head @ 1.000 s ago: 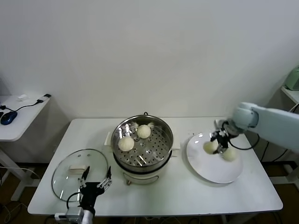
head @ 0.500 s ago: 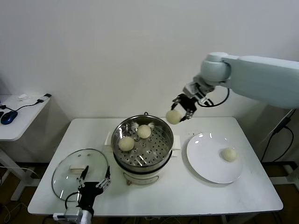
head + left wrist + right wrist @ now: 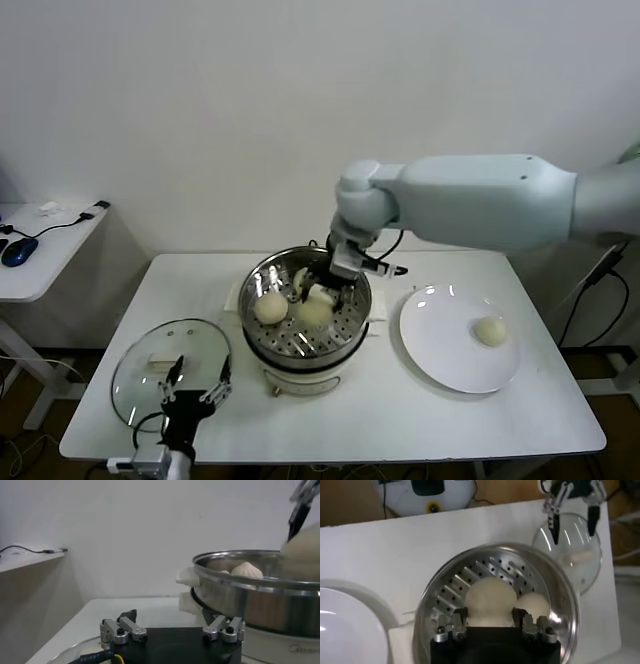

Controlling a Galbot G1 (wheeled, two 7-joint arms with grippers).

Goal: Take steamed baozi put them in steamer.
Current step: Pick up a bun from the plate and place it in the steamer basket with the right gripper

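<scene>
On the white table (image 3: pixel 560 400), the right gripper (image 3: pixel 489 625) hangs inside the steamer (image 3: pixel 352 320), jaws closed on 1 baozi (image 3: pixel 490 599), 2 more just beyond. Placing is in hand; next comes lowering and release, then the last bun (image 3: pixel 489 330) on the plate (image 3: pixel 440 360) to the right; the left gripper (image 3: pixel 200 385) idles, wide open, over the glass lid (image 3: pixel 140 375).

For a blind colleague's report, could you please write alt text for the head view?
The right hand holds a steamed baozi low over the perforated tray of the steamer, where two more buns already sit. One bun remains on the white plate to the right. The left hand hangs open over the glass lid at front left.
</scene>
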